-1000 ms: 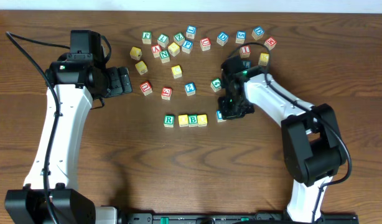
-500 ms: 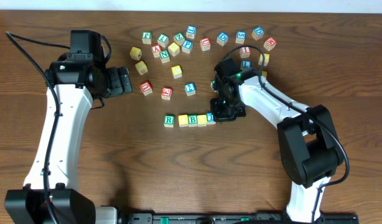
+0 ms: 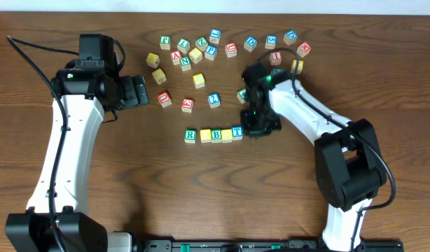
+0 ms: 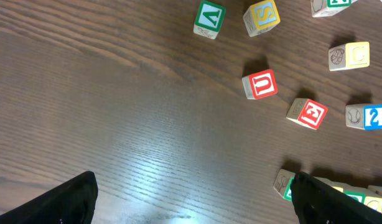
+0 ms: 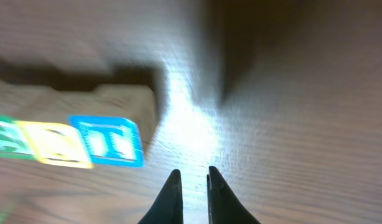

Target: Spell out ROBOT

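While the five-cube row (image 3: 216, 135) is seen whole on the wood-grain table (image 3: 166, 196) only from overhead, with R, B, T readable, the blue T cube (image 5: 110, 142) is shown blurred in the right wrist view. The right gripper (image 5: 192, 180) is nearly closed, empty, just beside it; the left gripper (image 4: 192, 186) is spread apart.

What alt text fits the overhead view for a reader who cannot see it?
A row of five letter cubes on the wooden table reads R, yellow-topped, B, yellow-topped, T, with the right end effector just beside the blue T cube. The left end effector hovers apart at upper left; other letter cubes lie scattered along the far side.
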You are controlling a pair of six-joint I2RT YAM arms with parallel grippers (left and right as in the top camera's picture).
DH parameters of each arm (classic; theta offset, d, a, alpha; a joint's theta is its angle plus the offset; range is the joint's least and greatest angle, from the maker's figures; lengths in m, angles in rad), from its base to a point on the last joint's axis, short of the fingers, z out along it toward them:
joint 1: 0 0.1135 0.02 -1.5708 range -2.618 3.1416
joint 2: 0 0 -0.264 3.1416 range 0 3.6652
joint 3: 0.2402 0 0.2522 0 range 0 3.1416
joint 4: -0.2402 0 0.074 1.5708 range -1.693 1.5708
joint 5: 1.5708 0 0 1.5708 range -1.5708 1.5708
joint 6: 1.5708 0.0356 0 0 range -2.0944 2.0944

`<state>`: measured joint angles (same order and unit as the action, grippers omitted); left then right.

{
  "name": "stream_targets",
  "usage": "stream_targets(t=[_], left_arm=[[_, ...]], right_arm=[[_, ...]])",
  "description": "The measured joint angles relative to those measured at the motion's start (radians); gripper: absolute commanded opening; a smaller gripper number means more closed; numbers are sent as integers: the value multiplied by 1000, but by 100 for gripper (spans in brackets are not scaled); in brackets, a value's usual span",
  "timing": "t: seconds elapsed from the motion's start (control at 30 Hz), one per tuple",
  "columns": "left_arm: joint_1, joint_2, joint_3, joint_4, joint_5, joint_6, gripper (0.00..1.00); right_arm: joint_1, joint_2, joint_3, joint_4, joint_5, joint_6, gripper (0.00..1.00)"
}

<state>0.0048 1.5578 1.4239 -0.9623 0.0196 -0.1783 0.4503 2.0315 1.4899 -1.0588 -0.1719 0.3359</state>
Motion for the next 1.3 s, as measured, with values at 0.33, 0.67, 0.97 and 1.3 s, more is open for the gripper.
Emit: stream_targets(t=[0.33,0.67,0.97,1.3], left_arm=[[0,0,0,0,0,0,97],[0,0,0,0,0,0,98],[0,0,0,0,0,0,97],[0,0,0,0,0,0,98]], right_arm=[[110,-4,124,227,-69,-14,15],[235,24,126,561,-133,126,13],[322,110,125,592,-131,192,13],[340,126,125,569,-123,210,12]])
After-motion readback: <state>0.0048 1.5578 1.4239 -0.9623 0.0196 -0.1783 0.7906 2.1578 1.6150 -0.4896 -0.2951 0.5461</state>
